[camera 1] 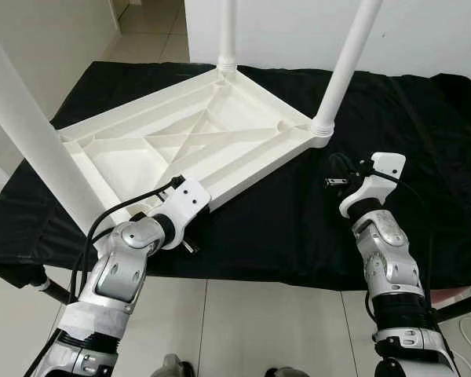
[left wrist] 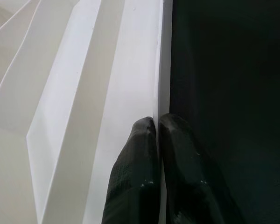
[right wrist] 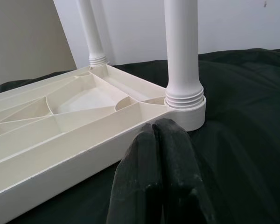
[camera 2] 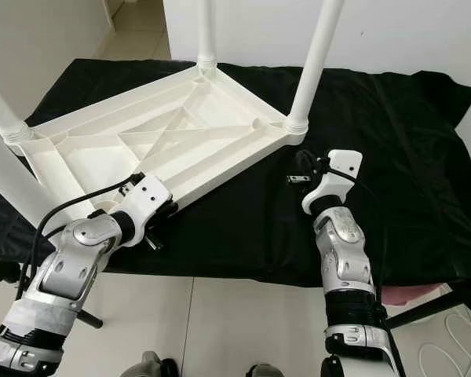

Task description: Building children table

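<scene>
Left gripper (left wrist: 156,135) fingers pinch the near rim of the upturned white plastic tabletop (camera 1: 220,133) | tabletop lies on black cloth (camera 1: 314,212), legs (camera 1: 347,63) up | likely light, stiff, slick: best held by rim or ribs | right gripper (right wrist: 159,140) closed, empty, near corner leg socket (right wrist: 185,105)

The middle of the black cloth (camera 1: 298,228) is being taken up by the upturned white tabletop (camera 1: 188,145). Passage overhead is being blocked by upright legs: the far leg (camera 1: 228,35), the right leg (camera 1: 345,67) and the near-left leg (camera 1: 31,133). Open cloth is being left to the right, where the right gripper (right wrist: 161,135) is being held with fingers together. The near rim is being pinched by the left gripper (left wrist: 156,128).
</scene>
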You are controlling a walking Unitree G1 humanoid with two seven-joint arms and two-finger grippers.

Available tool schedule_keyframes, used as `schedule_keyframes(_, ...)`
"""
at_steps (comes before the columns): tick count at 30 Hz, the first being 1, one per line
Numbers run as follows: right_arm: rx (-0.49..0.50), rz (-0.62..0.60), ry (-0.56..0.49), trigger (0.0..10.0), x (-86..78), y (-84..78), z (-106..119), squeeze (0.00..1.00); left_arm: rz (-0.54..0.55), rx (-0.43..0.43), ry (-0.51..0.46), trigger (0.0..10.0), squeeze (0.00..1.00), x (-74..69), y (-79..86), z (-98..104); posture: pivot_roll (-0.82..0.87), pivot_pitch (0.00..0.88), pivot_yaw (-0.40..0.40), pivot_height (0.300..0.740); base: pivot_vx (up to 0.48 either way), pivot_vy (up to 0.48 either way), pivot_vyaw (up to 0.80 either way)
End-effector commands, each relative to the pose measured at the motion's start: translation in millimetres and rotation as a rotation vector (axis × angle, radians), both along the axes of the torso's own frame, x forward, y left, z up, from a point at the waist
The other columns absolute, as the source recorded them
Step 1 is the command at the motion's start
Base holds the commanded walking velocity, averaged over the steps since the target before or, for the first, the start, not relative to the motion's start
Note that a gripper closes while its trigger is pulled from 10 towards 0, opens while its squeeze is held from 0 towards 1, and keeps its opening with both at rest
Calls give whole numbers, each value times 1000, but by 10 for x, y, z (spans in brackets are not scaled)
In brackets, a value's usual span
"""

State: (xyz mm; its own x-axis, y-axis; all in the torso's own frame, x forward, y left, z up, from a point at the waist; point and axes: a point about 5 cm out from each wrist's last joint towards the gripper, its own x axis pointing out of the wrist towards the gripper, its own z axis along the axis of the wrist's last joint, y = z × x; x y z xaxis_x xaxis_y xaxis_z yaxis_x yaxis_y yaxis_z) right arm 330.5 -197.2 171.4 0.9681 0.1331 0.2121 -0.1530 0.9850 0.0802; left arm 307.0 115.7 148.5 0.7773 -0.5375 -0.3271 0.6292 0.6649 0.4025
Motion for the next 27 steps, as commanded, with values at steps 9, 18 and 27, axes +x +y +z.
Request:
schedule_keyframes(9,11,4,-16,10000,48,36,41,0,-54,-2,-32,275,0,87,-267,13,-103,87,41,740,0,0,0)
schedule_keyframes(18,13,-4,-17,10000,38,27,33,0,-77,-31,-33,10000,0,85,-331,25,-104,90,43,740,0,0,0)
schedule_keyframes(27,15,1,-19,10000,43,56,26,0,-140,-147,-132,10000,0,-52,-336,171,-98,96,45,740,0,0,0)
